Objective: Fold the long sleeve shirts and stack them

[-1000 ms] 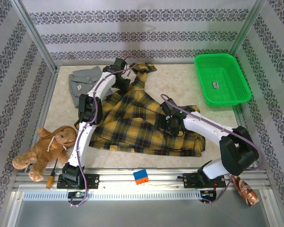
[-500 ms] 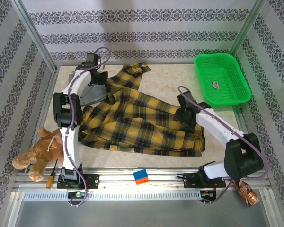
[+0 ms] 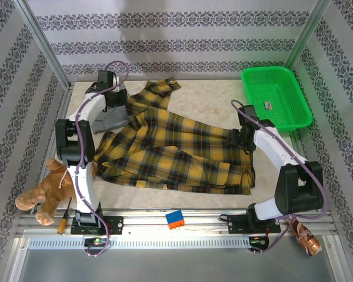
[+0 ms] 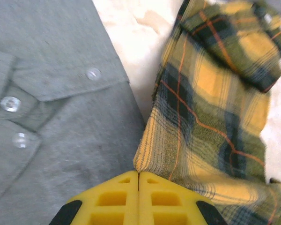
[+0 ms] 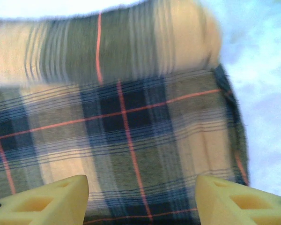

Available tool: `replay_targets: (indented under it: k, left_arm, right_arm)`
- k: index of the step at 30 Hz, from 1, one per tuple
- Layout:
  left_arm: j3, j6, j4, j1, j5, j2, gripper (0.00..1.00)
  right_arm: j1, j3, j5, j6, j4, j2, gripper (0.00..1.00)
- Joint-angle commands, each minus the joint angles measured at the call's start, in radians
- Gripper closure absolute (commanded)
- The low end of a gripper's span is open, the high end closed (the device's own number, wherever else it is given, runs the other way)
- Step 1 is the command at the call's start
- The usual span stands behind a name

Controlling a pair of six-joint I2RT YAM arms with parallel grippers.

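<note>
The yellow-and-black plaid shirt [image 3: 176,147] lies spread across the middle of the table. The grey shirt [image 3: 107,119] lies at the back left, partly under my left arm. My left gripper [image 3: 114,100] hangs over the grey shirt [image 4: 56,93] and is shut [image 4: 138,174] on a corner of the plaid shirt [image 4: 210,93]. My right gripper [image 3: 240,138] is over the plaid shirt's right end. It is open [image 5: 143,201], its yellow fingertips [image 5: 56,199] wide apart well above the plaid cloth [image 5: 131,131], with nothing between them.
A green basket [image 3: 276,97] stands at the back right. A brown plush toy [image 3: 53,185] and a screwdriver [image 3: 63,218] lie at the front left. A blue-and-orange block [image 3: 175,219] sits on the front rail. Patterned walls enclose the table.
My left gripper has moved left and back over the grey shirt, pulling the plaid shirt's corner with it and spreading the cloth. My right gripper has moved right, to the shirt's right end.
</note>
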Motion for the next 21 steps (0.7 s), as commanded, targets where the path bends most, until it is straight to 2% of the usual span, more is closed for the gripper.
replay_targets:
  k: [1, 3, 8, 12, 19, 21]
  left_arm:
    - [-0.015, -0.046, 0.089, 0.042, -0.018, -0.061, 1.0]
    - [-0.019, -0.046, 0.089, 0.05, -0.018, -0.061, 1.0]
    - [-0.036, -0.023, 0.083, 0.052, -0.032, -0.059, 0.99]
    - [-0.039, -0.002, 0.063, 0.054, -0.04, -0.052, 0.99]
    - [-0.066, -0.006, 0.088, 0.054, 0.051, -0.052, 0.99]
    - [-0.079, -0.009, 0.09, 0.054, 0.062, -0.06, 0.98]
  right_arm:
    - [0.006, 0.043, -0.093, -0.011, 0.056, 0.044, 0.39]
    - [0.008, 0.066, -0.095, -0.007, 0.069, 0.087, 0.4]
    - [-0.008, 0.151, 0.012, 0.044, 0.074, 0.177, 0.37]
    - [-0.021, 0.263, -0.006, 0.043, 0.107, 0.25, 0.36]
    - [-0.03, 0.506, -0.002, 0.023, 0.086, 0.428, 0.35]
    - [-0.032, 0.563, -0.033, 0.028, 0.075, 0.475, 0.37]
